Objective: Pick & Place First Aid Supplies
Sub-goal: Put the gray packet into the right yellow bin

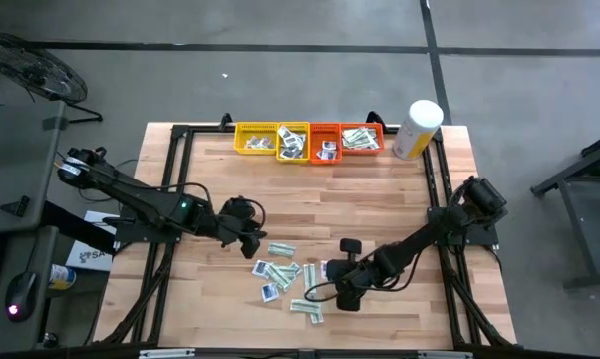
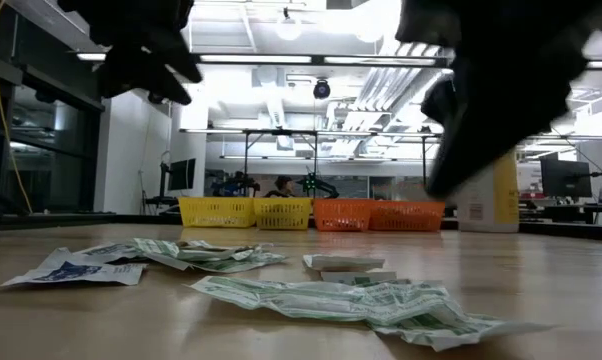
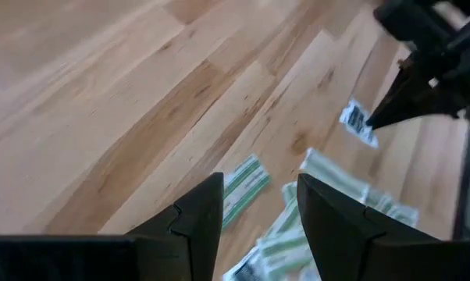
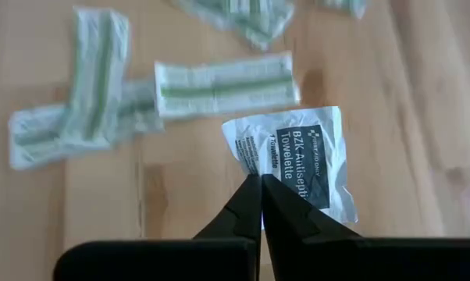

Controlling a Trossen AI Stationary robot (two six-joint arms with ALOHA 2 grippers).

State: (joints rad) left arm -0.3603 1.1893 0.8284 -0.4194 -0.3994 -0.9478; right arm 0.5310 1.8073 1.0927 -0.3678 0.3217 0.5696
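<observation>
The only print that can be read is on a small white packet (image 4: 293, 160) with a dark blue panel, seen in the right wrist view: "BZK Antiseptic Towelette" in white letters. The finer lines beside the panel are too small to read. The green-and-white strips (image 4: 223, 84) show no legible print.

A wooden bench (image 1: 210, 319) carries everything. Packets (image 1: 285, 276) lie scattered near its front. Trays (image 1: 310, 140) and a canister (image 1: 417, 129) stand at the back.
</observation>
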